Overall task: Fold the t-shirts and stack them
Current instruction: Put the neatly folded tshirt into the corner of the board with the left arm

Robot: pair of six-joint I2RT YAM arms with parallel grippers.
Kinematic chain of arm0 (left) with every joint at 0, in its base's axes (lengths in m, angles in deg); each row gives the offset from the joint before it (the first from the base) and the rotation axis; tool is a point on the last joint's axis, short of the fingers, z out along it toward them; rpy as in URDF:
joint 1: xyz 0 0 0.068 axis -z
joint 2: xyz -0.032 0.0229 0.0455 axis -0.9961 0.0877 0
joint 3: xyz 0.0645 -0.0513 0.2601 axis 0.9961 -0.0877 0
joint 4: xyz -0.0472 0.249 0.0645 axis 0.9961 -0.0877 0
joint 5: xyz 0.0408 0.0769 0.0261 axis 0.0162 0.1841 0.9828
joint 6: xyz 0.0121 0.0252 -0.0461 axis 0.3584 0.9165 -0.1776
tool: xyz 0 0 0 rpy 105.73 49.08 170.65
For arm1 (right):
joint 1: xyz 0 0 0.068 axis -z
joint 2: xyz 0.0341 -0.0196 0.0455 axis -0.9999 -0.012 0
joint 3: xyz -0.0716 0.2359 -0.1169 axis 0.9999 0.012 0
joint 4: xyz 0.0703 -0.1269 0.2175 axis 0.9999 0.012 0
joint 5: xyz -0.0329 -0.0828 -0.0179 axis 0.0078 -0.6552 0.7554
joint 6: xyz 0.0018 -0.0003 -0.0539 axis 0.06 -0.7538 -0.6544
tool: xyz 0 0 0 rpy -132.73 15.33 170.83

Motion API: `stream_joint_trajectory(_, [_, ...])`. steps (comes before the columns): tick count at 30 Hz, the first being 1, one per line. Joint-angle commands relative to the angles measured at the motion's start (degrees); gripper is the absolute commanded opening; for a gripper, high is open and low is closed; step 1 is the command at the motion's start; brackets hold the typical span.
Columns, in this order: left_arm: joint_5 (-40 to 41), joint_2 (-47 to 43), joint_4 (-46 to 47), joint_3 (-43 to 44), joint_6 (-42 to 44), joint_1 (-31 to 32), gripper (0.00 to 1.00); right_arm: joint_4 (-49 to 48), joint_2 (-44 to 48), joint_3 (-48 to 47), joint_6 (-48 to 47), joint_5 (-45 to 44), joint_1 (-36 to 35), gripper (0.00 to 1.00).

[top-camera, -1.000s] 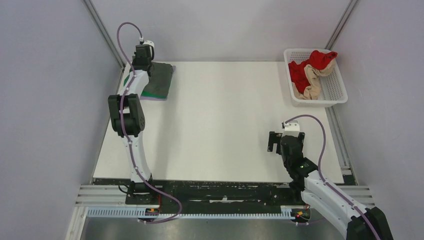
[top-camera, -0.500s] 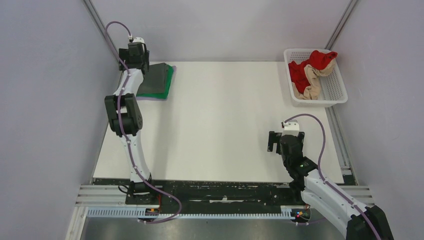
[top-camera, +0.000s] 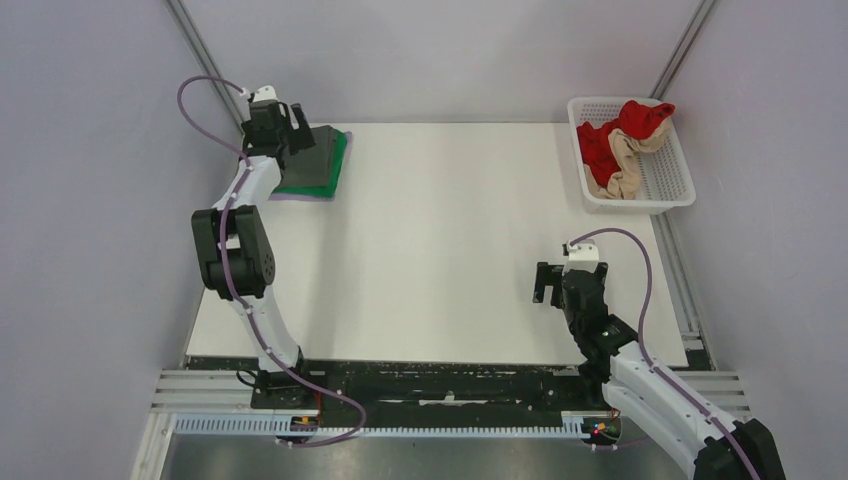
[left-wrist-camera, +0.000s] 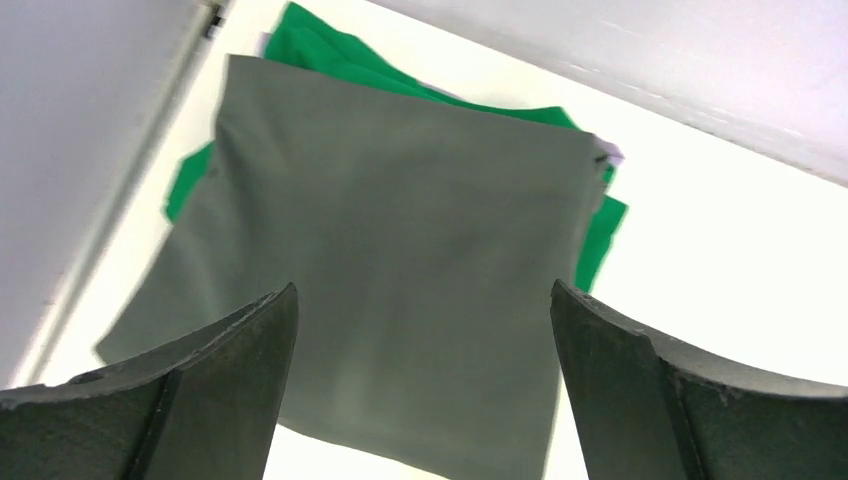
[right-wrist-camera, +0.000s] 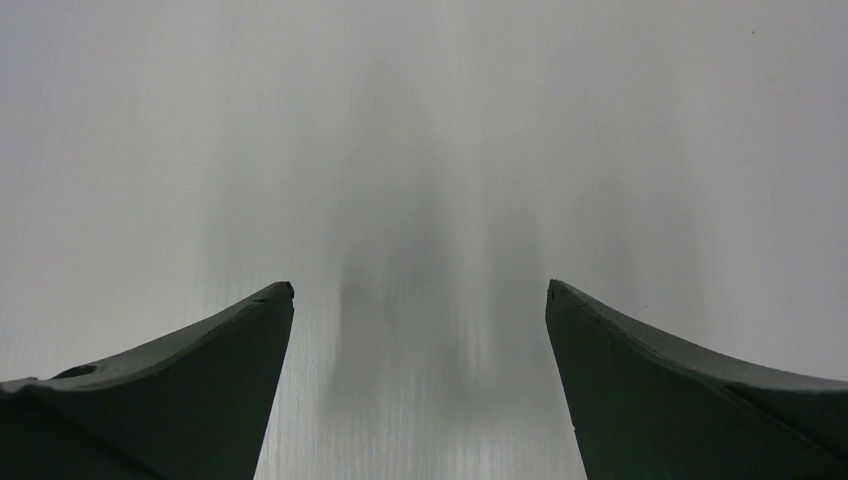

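A folded dark grey t-shirt [top-camera: 318, 158] [left-wrist-camera: 400, 220] lies flat on a folded bright green t-shirt [top-camera: 341, 158] [left-wrist-camera: 330, 52] at the table's far left corner. Green cloth shows along the grey one's edges. My left gripper [top-camera: 296, 126] [left-wrist-camera: 423, 288] hovers above the stack's far left side, open, with nothing between its fingers. My right gripper [top-camera: 544, 282] [right-wrist-camera: 418, 287] is open and holds nothing, low over bare white table at the near right.
A white lattice basket [top-camera: 662, 192] at the far right holds a red garment [top-camera: 606, 146] and a beige garment [top-camera: 626, 172]. A thin lilac edge [top-camera: 290, 197] shows under the green shirt. A grey wall runs close along the left of the stack.
My left gripper has opened, let go of the grey t-shirt and stayed above the far left side of the stack. The right arm has stayed put.
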Motion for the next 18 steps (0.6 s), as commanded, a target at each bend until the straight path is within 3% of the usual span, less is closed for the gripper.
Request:
stream_joint_trajectory(1, [-9.36,-2.26,6.75,-3.86,-11.32,-0.05,1.0,-2.14,1.03,-1.36,-0.57,1.5,0.21,0.98])
stream_joint_trajectory(5, [-15.15,-1.67,11.14,-7.56,-13.63,-0.04,1.0,-2.14,1.46,-1.29,-0.66,1.82,0.19,0.98])
stream_joint_trajectory(18, [-20.29,3.42,14.62,-15.05,-20.38,0.05,1.0,-1.84,1.9,-1.44,-0.57,2.99,0.24,0.99])
